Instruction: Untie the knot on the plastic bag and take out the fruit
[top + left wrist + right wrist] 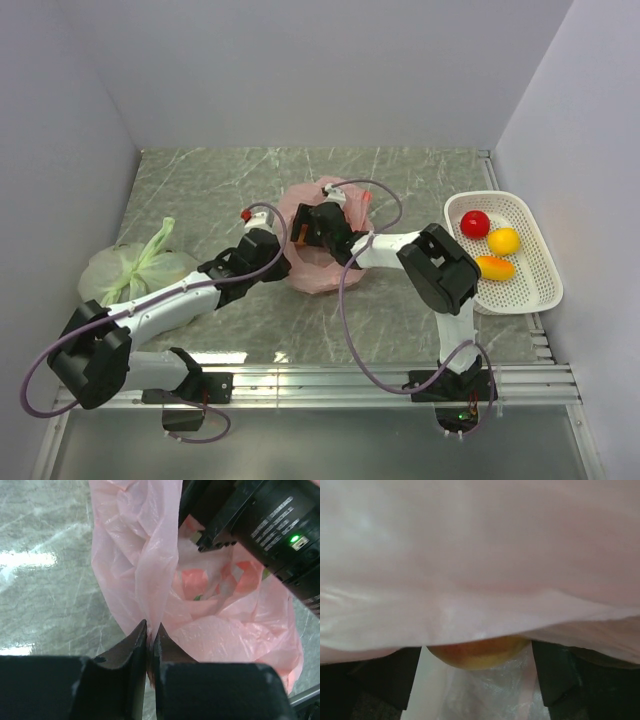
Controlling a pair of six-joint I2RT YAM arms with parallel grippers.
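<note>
Plastic bag [312, 272] lies at table [200, 190] centre, mouth open and slack. Left gripper [150, 635] sits at the bag's 8 o'clock edge; jaws closed to a narrow slit, pinching a single upright fold of pink film between the fingertips; the remainder of the bag spreads away from them toward 1 o'clock in the left wrist view. Right gripper [322, 228] is sunk into the bag mouth from the 4 o'clock side; jaws stand wide, with a yellow-orange fruit [479, 656] between the two fingers; pink film drapes over the fruit's upper part, so contact between pads and fruit cannot be told.

Left arm runs from its base at 7 o'clock, low and extended, wrist angled toward the bag. Right arm rises from its base at 5 o'clock, elbow bent at 3 o'clock of the bag, forearm reaching leftward.

White basket [540, 285] at 3 o'clock; pale green bag [130, 270] at 9 o'clock.
</note>
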